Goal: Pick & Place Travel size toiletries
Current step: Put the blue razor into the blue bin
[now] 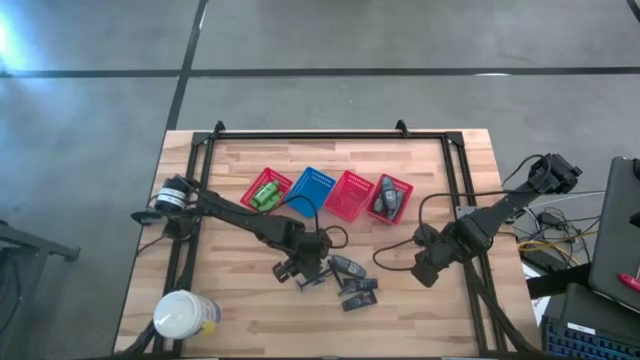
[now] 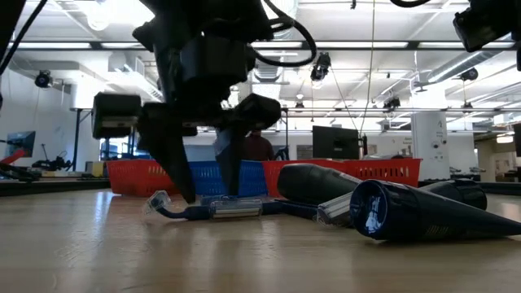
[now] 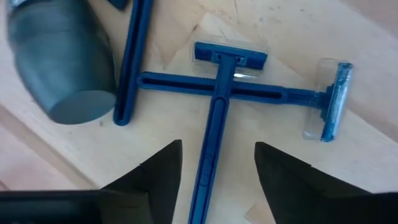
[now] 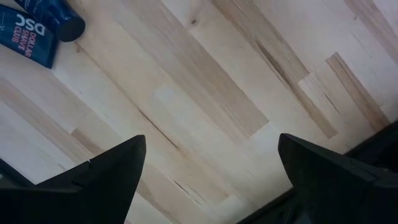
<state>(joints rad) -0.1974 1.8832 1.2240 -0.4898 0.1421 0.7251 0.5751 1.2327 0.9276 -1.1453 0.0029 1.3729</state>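
Observation:
Three blue T-shaped razors lie crossed on the table; the nearest one (image 3: 211, 118) lies over a second (image 3: 261, 92), and a third handle (image 3: 130, 56) lies beside a dark grey tube (image 3: 62, 62). My left gripper (image 3: 217, 149) is open, pointing down, with one finger on each side of the nearest razor's handle and apart from it. In the low view its fingers (image 2: 175, 167) reach down to the table around the razor (image 2: 220, 210). My right gripper (image 1: 425, 268) is open and empty over bare wood, right of the pile (image 1: 350, 285).
At the back stand a red basket with green bottles (image 1: 265, 190), a blue basket (image 1: 312, 190), a red basket (image 1: 350, 193) and a red basket with dark containers (image 1: 390, 198). A white jar (image 1: 180, 315) stands near left. Dark tubes (image 2: 407, 210) lie right of the razors.

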